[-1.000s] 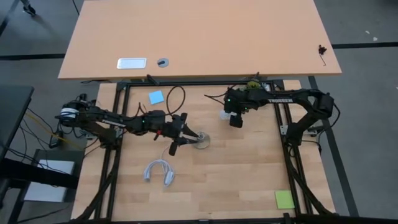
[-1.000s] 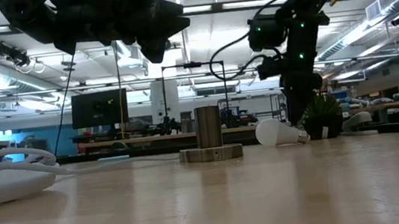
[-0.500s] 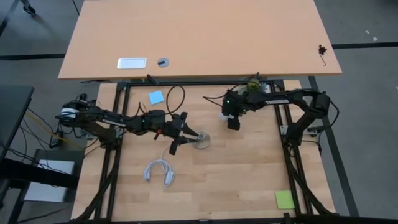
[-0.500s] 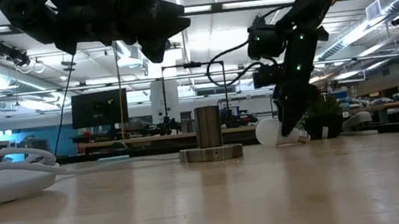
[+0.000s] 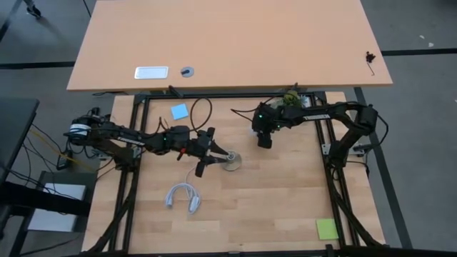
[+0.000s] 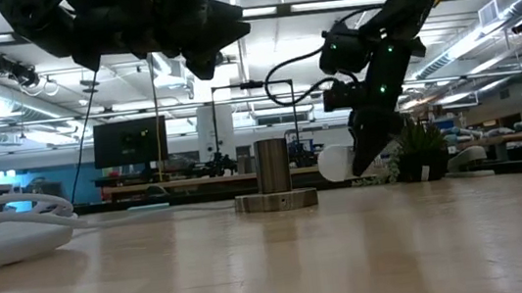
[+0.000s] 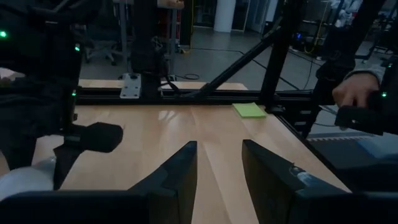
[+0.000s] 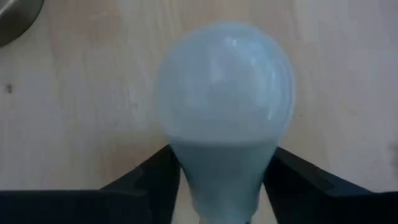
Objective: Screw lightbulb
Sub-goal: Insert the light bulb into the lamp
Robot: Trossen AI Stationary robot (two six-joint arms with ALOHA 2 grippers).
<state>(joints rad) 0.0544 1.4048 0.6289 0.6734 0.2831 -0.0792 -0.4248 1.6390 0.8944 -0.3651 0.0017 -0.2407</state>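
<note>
The white frosted lightbulb (image 8: 224, 93) is in my shut right gripper (image 8: 224, 163) and shows just above the table in the low view (image 6: 335, 163), right of the socket. The round grey socket (image 5: 230, 163) stands upright on its flat disc base near the table's middle (image 6: 272, 175). My left gripper (image 7: 217, 163) is open and empty. It hovers raised, just left of the socket in the high view (image 5: 206, 151). The bulb's screw base is hidden between my right fingers. My right gripper pinches the bulb's narrow neck (image 8: 221, 168) between its two fingers (image 8: 155, 171), just behind the round globe. The fingers slant down from the table's right side. The bulb is lifted clear of the table, its globe pointing toward the socket.
A coiled white cord (image 5: 182, 196) lies near the front left and shows in the low view (image 6: 0, 235). A blue note (image 5: 179, 111) lies at the back. A green note (image 5: 327, 228) lies at the front right. A person's hand (image 7: 354, 93) shows beyond the table.
My right gripper has tipped down over the bulb lying on the table and taken hold of it. It has then gone toward the table's left, toward the socket, and the bulb has come up off the table.
</note>
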